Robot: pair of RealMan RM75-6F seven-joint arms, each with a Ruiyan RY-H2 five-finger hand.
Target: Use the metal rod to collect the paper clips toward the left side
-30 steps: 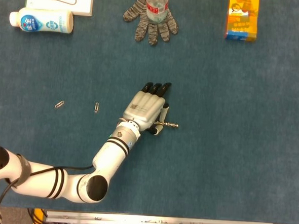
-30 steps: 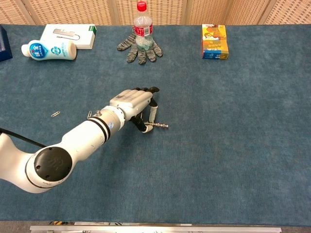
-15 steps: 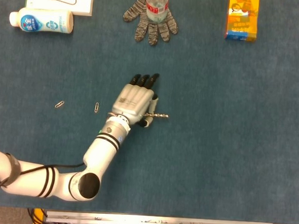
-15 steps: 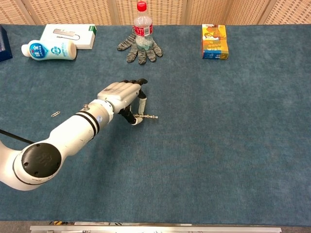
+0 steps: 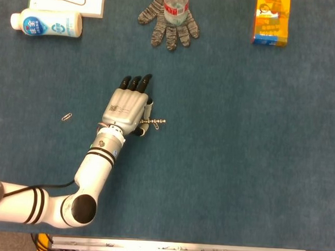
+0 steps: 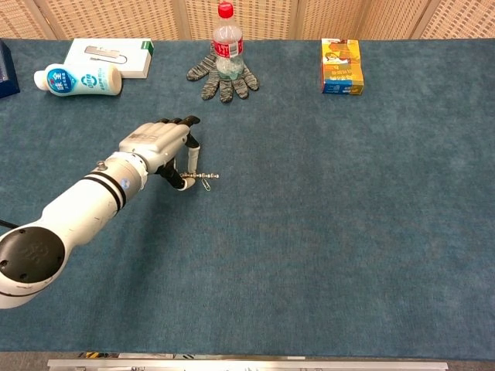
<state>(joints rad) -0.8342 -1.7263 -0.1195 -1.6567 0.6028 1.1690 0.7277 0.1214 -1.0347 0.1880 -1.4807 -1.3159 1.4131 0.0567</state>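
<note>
Fingers of the left hand (image 5: 127, 107) lie flat and together, thumb side pinching the rod (image 5: 154, 122), which pokes right over the table (image 5: 239, 164). 1 clip (image 5: 67, 117) lies well left. The rod looks stiff, thin and slippery; best gripped near its base.

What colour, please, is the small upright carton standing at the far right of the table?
Orange and yellow carton, with a printed picture; clearest in the chest view.

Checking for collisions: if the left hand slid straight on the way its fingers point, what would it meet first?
Probably the grey glove: the left hand points up-table, and bare mat lies ahead, with the grey glove beyond it.
</note>
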